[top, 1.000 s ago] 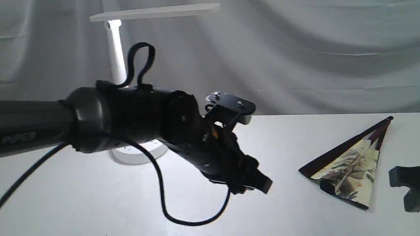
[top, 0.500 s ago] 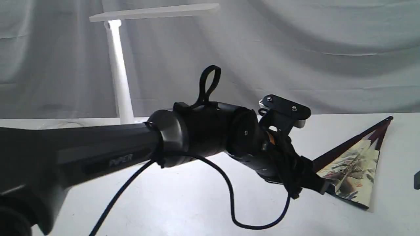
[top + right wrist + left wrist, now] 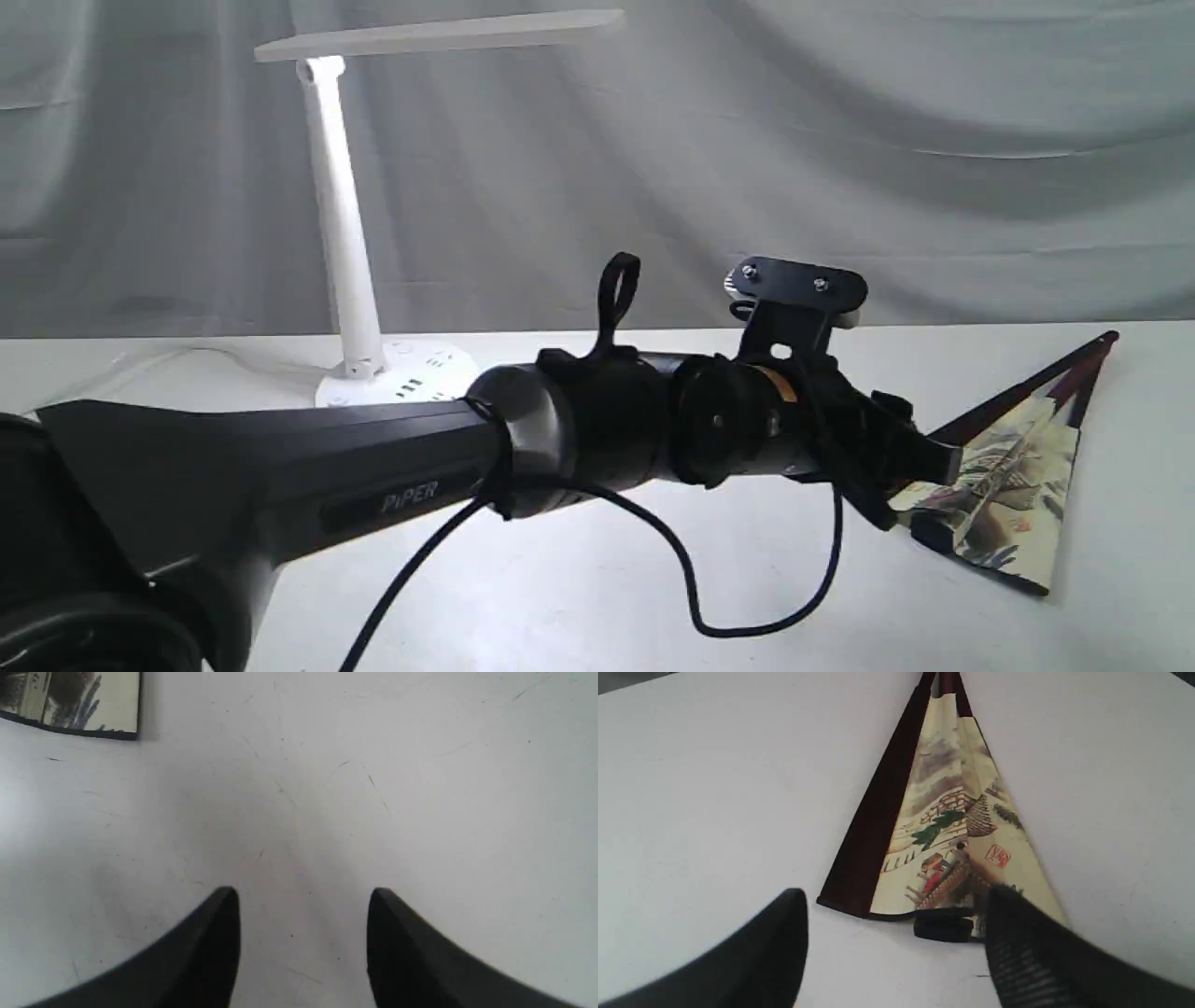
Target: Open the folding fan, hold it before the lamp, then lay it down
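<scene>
Left wrist view, folding fan (image 3: 952, 812) partly spread, jaws apart

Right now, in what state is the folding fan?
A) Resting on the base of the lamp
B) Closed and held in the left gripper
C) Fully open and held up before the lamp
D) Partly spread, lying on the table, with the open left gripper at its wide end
D: the folding fan lies partly spread on the table, and the left gripper is at its wide end, open and holding nothing.
</scene>
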You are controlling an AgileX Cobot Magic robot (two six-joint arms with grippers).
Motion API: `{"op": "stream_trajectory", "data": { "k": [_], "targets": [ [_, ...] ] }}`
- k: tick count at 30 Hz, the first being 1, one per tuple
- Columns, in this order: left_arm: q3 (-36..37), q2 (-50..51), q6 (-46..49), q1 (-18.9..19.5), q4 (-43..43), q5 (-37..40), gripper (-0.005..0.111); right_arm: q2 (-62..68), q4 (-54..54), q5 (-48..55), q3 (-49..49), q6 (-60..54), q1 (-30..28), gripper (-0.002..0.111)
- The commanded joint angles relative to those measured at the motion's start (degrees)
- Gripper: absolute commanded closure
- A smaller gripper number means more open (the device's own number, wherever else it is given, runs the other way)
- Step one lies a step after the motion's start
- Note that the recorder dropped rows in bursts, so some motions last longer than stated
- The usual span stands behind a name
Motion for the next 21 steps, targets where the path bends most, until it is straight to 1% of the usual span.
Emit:
{"op": "stream_trajectory", "data": {
  "k": [1,2,6,9,13,16,21],
  "targets": [
    [-0.16,-0.04,-0.45,-0.23,-0.63,1.65,0.05,0.0,2.37,-1.45,-0.03,-1.62,-0.05,0.065],
    [-0.16,-0.04,-0.05,-0.23,-0.63,3.23,0.05,0.0,5.25,-2.41,-0.03,-4.59,0.47,0.066],
    [-0.16,-0.38,3.37,0.02,-0.38,14.47,0.05,1.48,18.03,-8.82,-0.03,-18.12,2.69,0.07],
    [-0.16,-1.17,4.03,0.61,0.06,19.14,0.052,5.25,24.19,-12.49,-0.64,-20.86,3.38,0.07],
    [-0.16,-2.15,2.92,1.56,-0.06,21.38,0.054,13.01,26.02,-11.64,-5.05,-23.99,3.75,0.07],
    [-0.16,-2.99,2.79,2.18,0.05,22.58,0.054,18.02,27.27,-10.47,-9.15,-23.98,4.35,0.07],
    [-0.16,-3.66,2.54,2.76,0.98,25.91,0.054,24.39,27.84,-10.4,-16.78,-25.86,7.42,0.07]
  ]
}}
